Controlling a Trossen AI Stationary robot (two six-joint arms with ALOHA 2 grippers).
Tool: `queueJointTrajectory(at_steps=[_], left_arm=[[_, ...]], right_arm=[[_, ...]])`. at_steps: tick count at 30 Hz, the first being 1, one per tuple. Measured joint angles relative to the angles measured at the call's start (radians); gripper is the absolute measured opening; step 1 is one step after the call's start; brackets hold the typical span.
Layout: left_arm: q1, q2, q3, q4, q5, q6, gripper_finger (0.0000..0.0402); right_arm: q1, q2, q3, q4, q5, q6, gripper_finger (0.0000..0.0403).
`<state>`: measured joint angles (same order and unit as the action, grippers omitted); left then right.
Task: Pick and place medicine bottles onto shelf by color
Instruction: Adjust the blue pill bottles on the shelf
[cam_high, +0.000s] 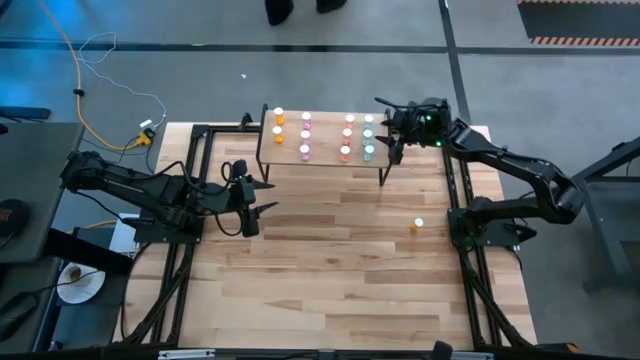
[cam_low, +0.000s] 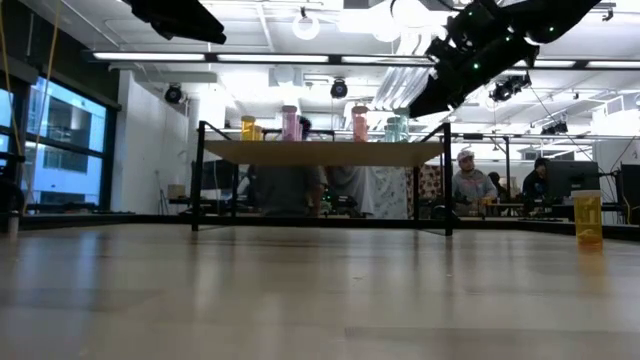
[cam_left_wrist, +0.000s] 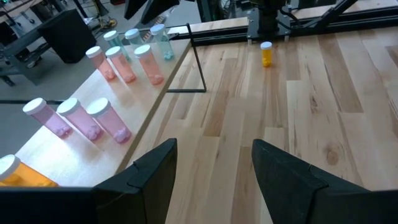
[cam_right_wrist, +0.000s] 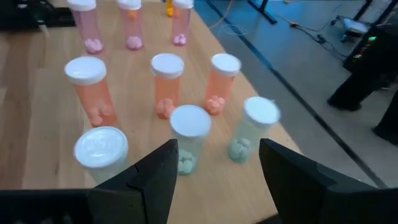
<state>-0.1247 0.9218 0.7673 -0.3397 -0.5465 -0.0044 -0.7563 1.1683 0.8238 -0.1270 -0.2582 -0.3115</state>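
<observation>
The light-wood shelf (cam_high: 325, 155) stands at the table's far middle. On it stand rows of white-capped bottles: orange (cam_high: 279, 121), pink (cam_high: 305, 135), red (cam_high: 347, 138) and teal (cam_high: 368, 136). My right gripper (cam_right_wrist: 217, 155) is open just above the shelf's right end, over three teal bottles (cam_right_wrist: 189, 137), and touches none that I can see. One orange bottle (cam_high: 418, 226) stands upright on the table at the right, also in the left wrist view (cam_left_wrist: 266, 54). My left gripper (cam_left_wrist: 214, 155) is open and empty, near the shelf's near left corner.
The shelf's black legs (cam_high: 382, 178) stand on the table. Black frame rails (cam_high: 455, 190) run along the table's left and right sides. Bare tabletop (cam_high: 330, 270) lies toward the near edge. People sit in the room beyond the table (cam_low: 470, 180).
</observation>
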Motion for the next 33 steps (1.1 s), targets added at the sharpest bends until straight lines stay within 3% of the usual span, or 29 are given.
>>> queueJointTrajectory(at_steps=[11, 17, 22, 33], left_arm=[[0.0, 0.0, 0.0, 0.0, -0.003, -0.001, 0.02], [0.0, 0.0, 0.0, 0.0, -0.003, 0.0, 0.02], [0.0, 0.0, 0.0, 0.0, -0.003, 0.0, 0.02], [0.0, 0.0, 0.0, 0.0, -0.003, 0.0, 0.02]], right_arm=[[0.067, -0.063, 0.0, -0.017, 0.028, 0.071, 0.0218], [0.155, -0.063, 0.0, -0.114, 0.229, 0.071, 0.0218], [0.19, -0.063, 0.0, -0.131, 0.287, 0.091, 0.0218], [0.209, -0.063, 0.0, -0.138, 0.3, 0.111, 0.0218]])
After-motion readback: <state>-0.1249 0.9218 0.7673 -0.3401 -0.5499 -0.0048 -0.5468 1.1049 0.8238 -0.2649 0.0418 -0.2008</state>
